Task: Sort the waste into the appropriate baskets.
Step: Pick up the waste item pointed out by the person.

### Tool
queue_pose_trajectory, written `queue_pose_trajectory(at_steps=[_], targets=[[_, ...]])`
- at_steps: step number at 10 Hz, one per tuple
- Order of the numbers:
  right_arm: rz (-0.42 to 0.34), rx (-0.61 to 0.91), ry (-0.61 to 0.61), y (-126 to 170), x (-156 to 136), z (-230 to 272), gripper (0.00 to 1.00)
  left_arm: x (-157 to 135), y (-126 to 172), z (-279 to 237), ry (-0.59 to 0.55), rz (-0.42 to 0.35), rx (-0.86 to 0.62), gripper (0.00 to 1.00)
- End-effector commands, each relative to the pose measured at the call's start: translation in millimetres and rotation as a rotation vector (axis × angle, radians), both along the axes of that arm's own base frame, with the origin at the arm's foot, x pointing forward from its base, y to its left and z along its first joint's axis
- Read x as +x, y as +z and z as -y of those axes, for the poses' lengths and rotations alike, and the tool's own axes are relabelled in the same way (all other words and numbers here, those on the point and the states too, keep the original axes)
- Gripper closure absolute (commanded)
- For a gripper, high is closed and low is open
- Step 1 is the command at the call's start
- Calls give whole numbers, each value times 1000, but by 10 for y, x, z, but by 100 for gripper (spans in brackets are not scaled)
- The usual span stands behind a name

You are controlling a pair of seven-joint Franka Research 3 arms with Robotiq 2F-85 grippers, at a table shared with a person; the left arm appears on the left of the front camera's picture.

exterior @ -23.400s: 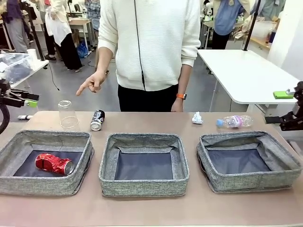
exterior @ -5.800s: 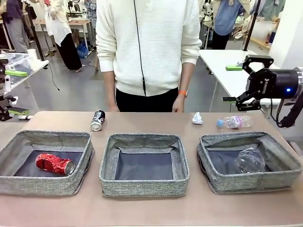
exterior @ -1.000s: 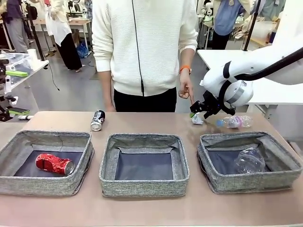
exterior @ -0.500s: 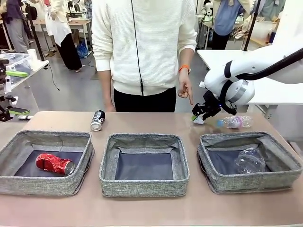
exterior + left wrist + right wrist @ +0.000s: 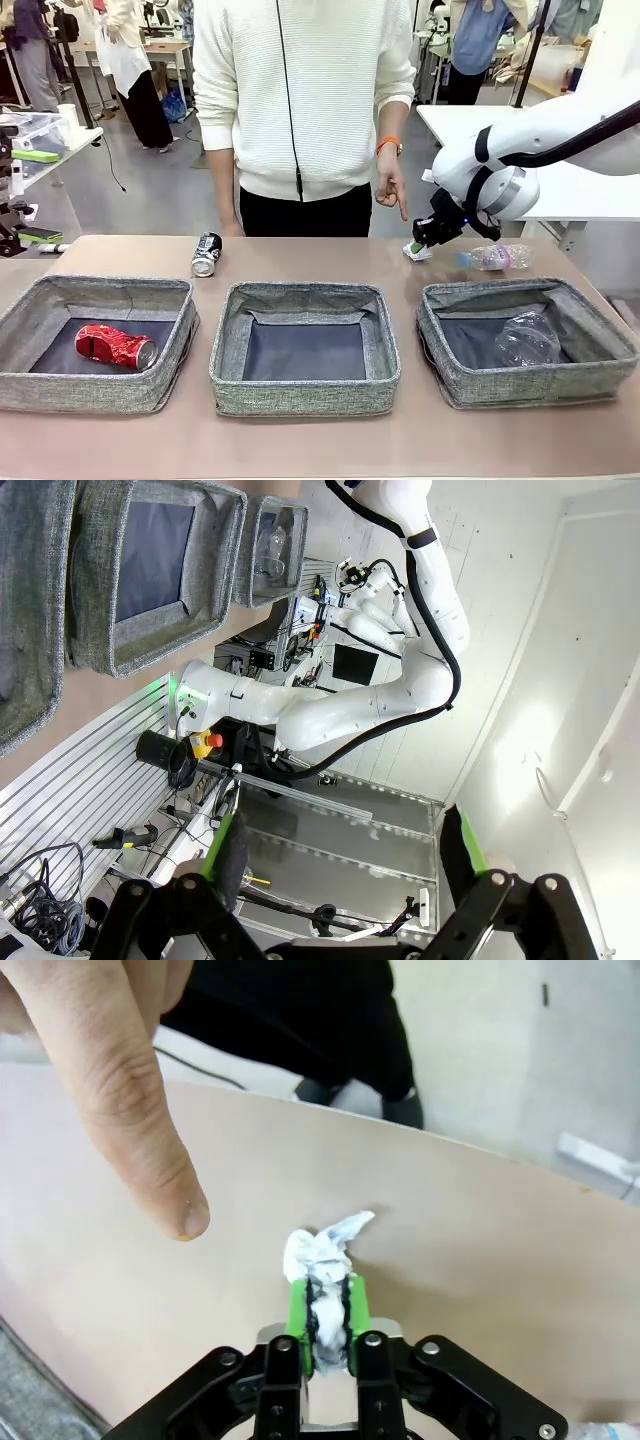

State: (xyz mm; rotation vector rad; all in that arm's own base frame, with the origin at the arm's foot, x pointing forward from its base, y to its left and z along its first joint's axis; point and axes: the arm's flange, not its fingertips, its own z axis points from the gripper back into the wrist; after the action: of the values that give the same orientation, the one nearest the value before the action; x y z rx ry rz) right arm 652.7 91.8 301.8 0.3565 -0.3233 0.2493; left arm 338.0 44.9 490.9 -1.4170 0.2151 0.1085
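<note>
The crumpled white paper wad [image 5: 325,1245] is sitting at the far right of the brown bench [image 5: 300,450], and the right claw [image 5: 327,1300] is clenching on its near part, green pads [image 5: 297,1305] pressing it from both sides. Most of the wad is sticking out past the tips. I cannot tell whether it is off the surface yet.

Just left of it, the person's hand [image 5: 392,190] is pointing a finger down towards the wad. Just right of it, the clear bottle with a pink label [image 5: 495,258] is lying on its side.

Nearer, the three grey fabric baskets are standing in a row. The left grey basket [image 5: 100,287] is holding the crushed red can [image 5: 115,346], the right grey basket [image 5: 520,291] is holding the clear plastic cup [image 5: 527,340], and the middle grey basket [image 5: 300,293] is looking like the one for paper. The black-and-silver can [image 5: 206,254] is waiting at the far left.

To my eye the grip is shallow, so lifting straight up and clear of the finger, then carrying low over the middle basket's far rim before letting go, seems wisest.

The left claw [image 5: 345,845] is hanging released, off to the side.
</note>
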Motion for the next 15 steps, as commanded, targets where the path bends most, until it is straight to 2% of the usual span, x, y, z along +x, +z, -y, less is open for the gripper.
queue_pose_trajectory(at_steps=[1, 2, 3, 4, 5, 7, 8, 9, 10, 11, 12, 15], targets=[[0, -8, 9, 6, -64, 72, 100, -15, 44, 8, 3, -7, -17, 0], [1, -7, 2, 43, -80, 94, 100, -15, 44, 8, 3, -7, -17, 0], [-45, -4, -43, 131, -103, 122, 100, -15, 44, 8, 3, -7, -17, 0], [-97, -79, -143, 378, -227, 210, 100, -15, 44, 8, 3, -7, -17, 0], [-114, -110, -207, 776, -480, 318, 100, -15, 44, 8, 3, -7, -17, 0], [-153, -95, -323, 1649, -1247, 352, 100, -15, 44, 8, 3, -7, -17, 0], [-135, -102, -355, 1958, -1689, 205, 100, -15, 44, 8, 3, -7, -17, 0], [-82, -103, -303, 2105, -2054, 22, 100, -15, 44, 8, 3, -7, -17, 0], [-9, -185, -314, 2124, -2397, -287, 100, -15, 44, 8, 3, -7, -17, 0], [56, -272, -269, 2037, -2581, -612, 100, -15, 44, 8, 3, -7, -17, 0], [-69, -108, -306, 2201, -2108, 34, 100, -15, 44, 8, 3, -7, -17, 0], [-69, -108, -306, 2201, -2108, 34, 100, -15, 44, 8, 3, -7, -17, 0]])
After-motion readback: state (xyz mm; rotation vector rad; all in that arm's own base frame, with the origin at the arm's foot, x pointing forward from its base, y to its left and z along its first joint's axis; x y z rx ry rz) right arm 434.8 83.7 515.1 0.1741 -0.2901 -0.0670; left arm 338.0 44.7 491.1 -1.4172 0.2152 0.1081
